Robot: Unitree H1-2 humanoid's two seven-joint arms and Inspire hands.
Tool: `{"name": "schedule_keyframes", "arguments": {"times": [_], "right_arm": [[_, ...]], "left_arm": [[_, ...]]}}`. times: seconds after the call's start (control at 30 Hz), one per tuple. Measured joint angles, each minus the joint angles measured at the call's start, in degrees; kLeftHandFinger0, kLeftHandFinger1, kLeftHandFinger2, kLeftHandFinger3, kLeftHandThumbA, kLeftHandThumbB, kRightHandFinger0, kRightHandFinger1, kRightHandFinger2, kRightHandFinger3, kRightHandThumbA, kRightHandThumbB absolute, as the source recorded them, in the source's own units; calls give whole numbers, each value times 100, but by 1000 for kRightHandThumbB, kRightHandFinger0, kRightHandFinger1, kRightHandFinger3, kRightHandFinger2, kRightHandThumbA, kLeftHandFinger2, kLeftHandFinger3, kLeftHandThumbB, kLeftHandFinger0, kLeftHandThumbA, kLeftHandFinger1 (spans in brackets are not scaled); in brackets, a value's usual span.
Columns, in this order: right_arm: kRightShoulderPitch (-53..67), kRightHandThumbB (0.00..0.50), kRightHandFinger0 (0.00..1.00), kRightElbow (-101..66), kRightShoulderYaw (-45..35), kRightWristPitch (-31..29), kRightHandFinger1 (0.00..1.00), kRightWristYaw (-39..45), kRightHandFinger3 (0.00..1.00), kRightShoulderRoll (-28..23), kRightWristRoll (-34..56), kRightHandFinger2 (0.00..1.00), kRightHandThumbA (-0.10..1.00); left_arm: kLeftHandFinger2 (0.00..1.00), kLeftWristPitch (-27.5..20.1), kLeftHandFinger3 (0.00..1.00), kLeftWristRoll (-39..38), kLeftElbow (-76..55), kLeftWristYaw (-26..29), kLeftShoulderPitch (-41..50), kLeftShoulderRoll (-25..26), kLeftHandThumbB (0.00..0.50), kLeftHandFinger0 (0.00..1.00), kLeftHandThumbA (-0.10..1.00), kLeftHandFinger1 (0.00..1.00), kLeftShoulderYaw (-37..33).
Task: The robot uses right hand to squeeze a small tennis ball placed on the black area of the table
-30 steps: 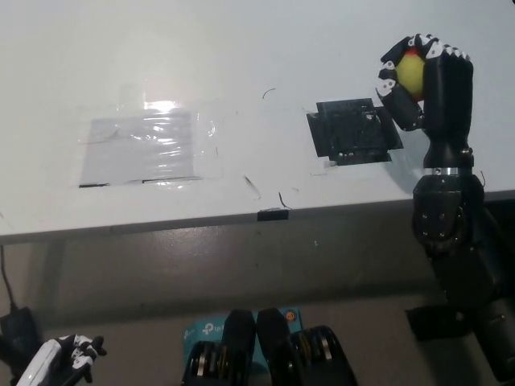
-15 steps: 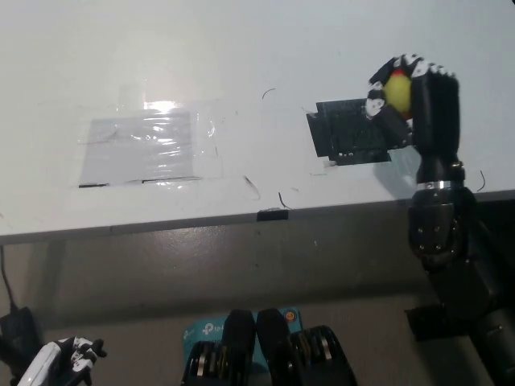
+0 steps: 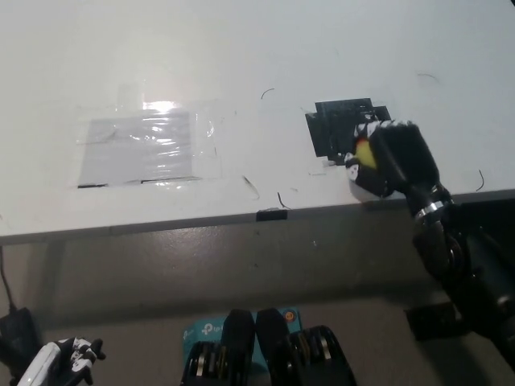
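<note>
My black right hand [image 3: 389, 159] is shut on the small yellow tennis ball [image 3: 363, 153], of which only a sliver shows between the fingers. The hand sits low over the right part of the black area [image 3: 331, 129] on the white table [image 3: 241, 64], covering that part of it. My white left hand [image 3: 63, 360] rests at the lower left, below the table's front edge.
A shiny clear tape patch [image 3: 145, 146] lies on the table's left half. The table's front edge [image 3: 241, 219] runs across the middle of the picture. A teal box [image 3: 201, 331] lies on the floor below.
The right hand has come down and toward the table's front edge with the ball, from raised above the table to low over the black area. The left hand stays put.
</note>
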Motion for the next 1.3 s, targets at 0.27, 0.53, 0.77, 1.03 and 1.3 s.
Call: {"name": "schedule_keyframes", "arguments": {"times": [0.27, 0.53, 0.77, 1.03, 1.3], "right_arm": [[-158, 55, 0, 373, 291, 150, 147, 275, 330, -7, -237, 551, -100], [-520, 0, 0, 893, 338, 156, 180, 342, 479, -3, -324, 565, -100], [-828, 51, 0, 1172, 321, 202, 134, 398, 435, 40, -323, 510, -100], [-935, 3, 0, 1354, 232, 261, 183, 409, 474, 90, -303, 557, -100], [-934, 0, 4, 1525, 154, 204, 258, 406, 731, 194, -204, 651, -100]], "left_arm": [[195, 6, 394, 6, -15, 0, 59, 0, 375, 0, 636, 16, -5], [178, 40, 385, 2, -52, 1, 95, -5, 381, 0, 610, 12, -5], [155, 64, 360, 5, -84, 1, 96, -7, 374, 0, 635, 0, -10], [182, 63, 360, 5, -102, -2, 90, -7, 364, 2, 619, 16, -12], [162, 62, 362, 5, -97, -1, 89, -8, 363, 0, 629, 8, -13]]}}
